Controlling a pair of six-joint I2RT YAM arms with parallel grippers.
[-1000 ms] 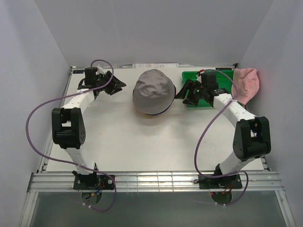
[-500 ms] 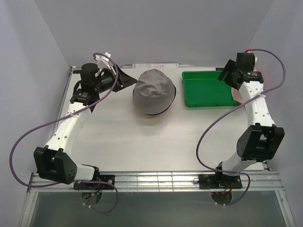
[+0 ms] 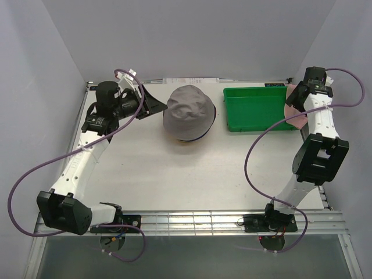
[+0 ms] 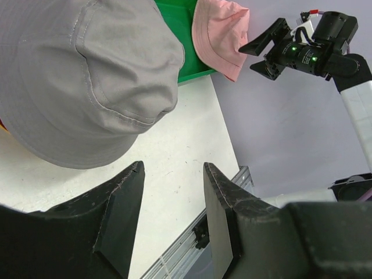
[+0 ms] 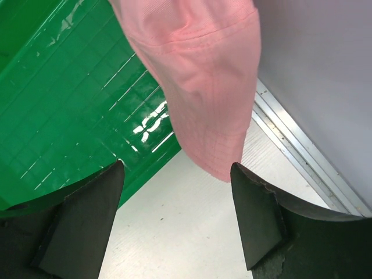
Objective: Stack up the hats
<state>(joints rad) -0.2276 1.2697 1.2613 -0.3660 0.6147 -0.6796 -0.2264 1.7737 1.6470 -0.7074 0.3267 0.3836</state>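
Two hats show plainly. You have the grey fabric bucket hat (image 3: 189, 110) crown-up on the white table (image 3: 174, 174), toward the far edge and in the middle, just left of the green plastic bin (image 3: 250, 107). A dark navy blue fabric edge (image 3: 195, 138) peeks out beneath its near brim, so the grey hat sits on top of something, though you cannot tell how many hats lie under it. The pink fabric bucket hat (image 5: 197, 75) is at the bin's right end, close to the side wall, and its brim overlaps the bin's corner in the right wrist view. Your right gripper (image 5: 177, 168) points at that brim with its jaws spread wide and nothing between them. Your left gripper (image 4: 172, 168) hovers just left of the grey hat, jaws about half apart, empty and clear of the fabric.
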